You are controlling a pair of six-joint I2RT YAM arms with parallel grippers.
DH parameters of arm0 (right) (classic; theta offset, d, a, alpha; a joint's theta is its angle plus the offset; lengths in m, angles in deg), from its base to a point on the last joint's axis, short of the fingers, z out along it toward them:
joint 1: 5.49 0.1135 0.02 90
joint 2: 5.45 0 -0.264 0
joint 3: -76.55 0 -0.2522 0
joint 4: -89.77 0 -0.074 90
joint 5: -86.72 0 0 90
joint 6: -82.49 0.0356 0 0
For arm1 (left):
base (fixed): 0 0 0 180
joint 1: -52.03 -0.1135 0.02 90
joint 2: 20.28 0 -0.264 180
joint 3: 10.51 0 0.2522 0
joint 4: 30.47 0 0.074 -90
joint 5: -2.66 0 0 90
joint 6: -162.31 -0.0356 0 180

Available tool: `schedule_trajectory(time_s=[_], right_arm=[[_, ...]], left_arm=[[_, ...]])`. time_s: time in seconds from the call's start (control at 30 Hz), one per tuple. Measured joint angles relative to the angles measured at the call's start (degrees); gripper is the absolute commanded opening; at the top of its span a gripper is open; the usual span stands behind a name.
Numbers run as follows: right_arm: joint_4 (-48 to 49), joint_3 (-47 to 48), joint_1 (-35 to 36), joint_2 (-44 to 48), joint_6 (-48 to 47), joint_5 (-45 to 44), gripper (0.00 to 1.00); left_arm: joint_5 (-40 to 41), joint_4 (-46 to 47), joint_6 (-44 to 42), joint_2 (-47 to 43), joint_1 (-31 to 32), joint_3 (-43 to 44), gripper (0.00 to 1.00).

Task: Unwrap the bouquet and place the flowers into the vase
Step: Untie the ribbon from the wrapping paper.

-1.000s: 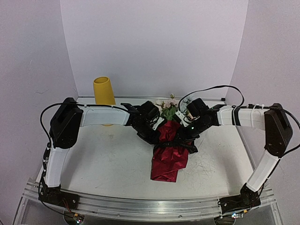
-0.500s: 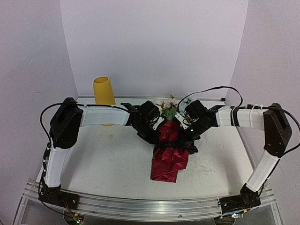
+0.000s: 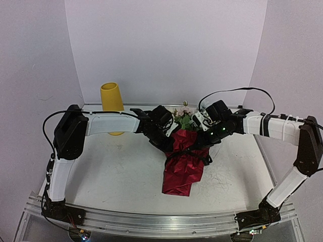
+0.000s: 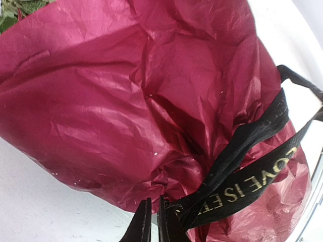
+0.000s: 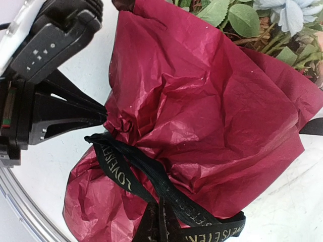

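With the bouquet [image 3: 182, 166] lying mid-table [image 3: 116, 171], left fingers [image 4: 143, 225] pinching its dark red paper [image 4: 101, 101] and right fingers [image 5: 150, 230] clamped on the black ribbon [image 5: 131, 174], a pull may tear paper or drag everything.

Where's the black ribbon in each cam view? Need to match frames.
Top external: the black ribbon bands the wrap's middle, at picture centre, between the two arms.
Left wrist: the ribbon is at lower right, slanting up toward the right edge, gold lettering showing.
Right wrist: the ribbon runs from lower left to bottom centre, lettering showing.
Shared landmark: the crinkled dark red wrapping paper that it cinches.
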Motion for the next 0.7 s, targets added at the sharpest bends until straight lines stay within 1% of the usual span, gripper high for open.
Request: schedule_trajectory(time_s=[0.17, 0.7], right_arm=[[0.1, 0.0, 0.0, -0.1, 2.4, -0.3, 0.02], [0.2, 1.8, 0.0, -1.0, 7.0, -2.8, 0.00]], left_arm=[[0.4, 0.0, 0.2, 0.0, 0.1, 0.7, 0.09], [6.9, 0.1, 3.3, 0.0, 0.5, 1.6, 0.12]])
